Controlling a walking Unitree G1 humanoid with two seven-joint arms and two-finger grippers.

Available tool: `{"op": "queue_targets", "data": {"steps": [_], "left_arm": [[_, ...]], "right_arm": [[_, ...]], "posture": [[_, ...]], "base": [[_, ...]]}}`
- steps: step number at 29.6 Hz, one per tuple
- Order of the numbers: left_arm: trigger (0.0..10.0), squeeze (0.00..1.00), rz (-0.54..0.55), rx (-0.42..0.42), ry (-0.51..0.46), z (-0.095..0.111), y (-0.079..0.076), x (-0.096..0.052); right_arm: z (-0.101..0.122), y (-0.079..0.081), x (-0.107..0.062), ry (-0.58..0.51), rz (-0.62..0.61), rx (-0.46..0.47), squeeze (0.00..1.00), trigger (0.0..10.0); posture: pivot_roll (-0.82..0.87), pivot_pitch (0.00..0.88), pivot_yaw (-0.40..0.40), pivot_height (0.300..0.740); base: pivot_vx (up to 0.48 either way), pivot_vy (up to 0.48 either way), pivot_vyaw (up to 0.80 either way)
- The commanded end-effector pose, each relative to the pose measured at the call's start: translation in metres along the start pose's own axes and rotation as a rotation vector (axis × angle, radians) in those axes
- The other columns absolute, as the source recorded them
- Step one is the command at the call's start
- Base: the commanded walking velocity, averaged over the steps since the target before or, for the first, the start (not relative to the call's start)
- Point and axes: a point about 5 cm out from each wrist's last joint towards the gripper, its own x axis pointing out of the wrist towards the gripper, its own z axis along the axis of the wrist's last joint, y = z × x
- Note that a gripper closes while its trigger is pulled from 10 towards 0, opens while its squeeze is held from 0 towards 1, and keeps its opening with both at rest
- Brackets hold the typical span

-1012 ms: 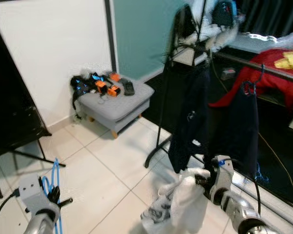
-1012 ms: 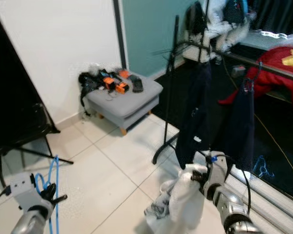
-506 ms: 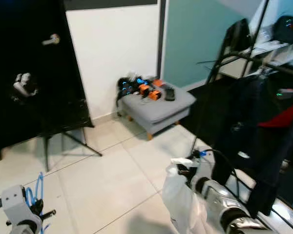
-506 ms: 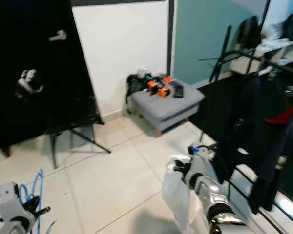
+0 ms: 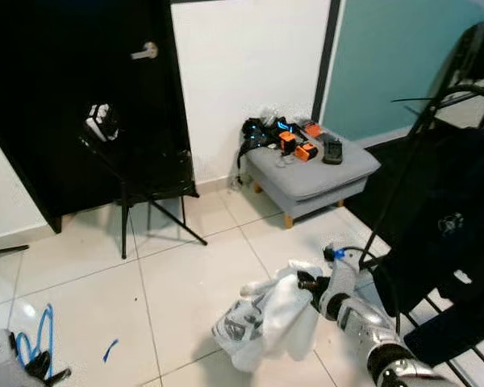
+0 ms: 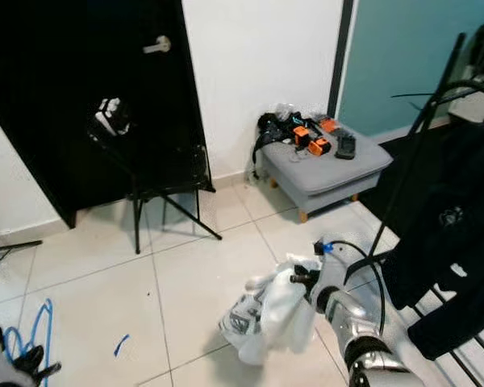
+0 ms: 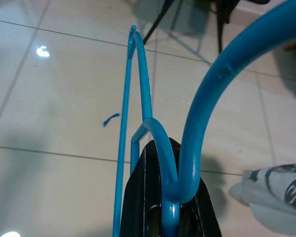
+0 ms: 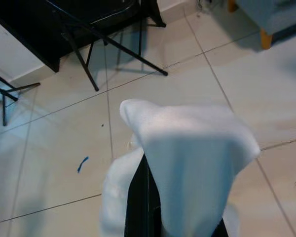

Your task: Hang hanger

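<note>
Nearest, at the far left: left gripper [image 7: 170, 217], fingers [image 7: 143, 197] pinched shut on the neck of the blue hanger [image 7: 138, 98] — hook curling just above the grip, long axis running forward from the fingers, low over the tiled floor [image 5: 185, 290]. Near right: right gripper [image 5: 305, 283], fingers clamped on a white garment [image 5: 266, 318] drooping toward the floor. Farther right: clothes rack [image 5: 436, 121] draped with dark clothes [image 5: 448, 242] — well apart from the hanger and across the body, nearer the right arm. Farthest: grey ottoman [image 5: 310, 165], black folding chair [image 5: 149, 173]. Probably a carry leftward before any hooking.
</note>
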Motion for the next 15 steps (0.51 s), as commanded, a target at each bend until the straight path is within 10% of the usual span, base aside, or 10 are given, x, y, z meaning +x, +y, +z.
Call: {"op": "queue_targets", "data": {"steps": [1,15], "left_arm": [[10.0,0.0,-0.002,0.016,-0.016,0.003,0.004,-0.001],[10.0,0.0,-0.171,0.19,0.021,-0.003,-0.022,0.006]], "right_arm": [[0.0,0.004,0.002,-0.002,0.012,-0.002,0.0,10.0],[-0.001,-0.011,-0.007,-0.016,-0.026,0.003,0.0,10.0]], "posture": [[-0.03,0.0,-0.018,0.736],[-0.06,0.041,-0.046,0.736]], "base": [[0.0,0.0,0.65],[0.0,0.0,0.64]]}}
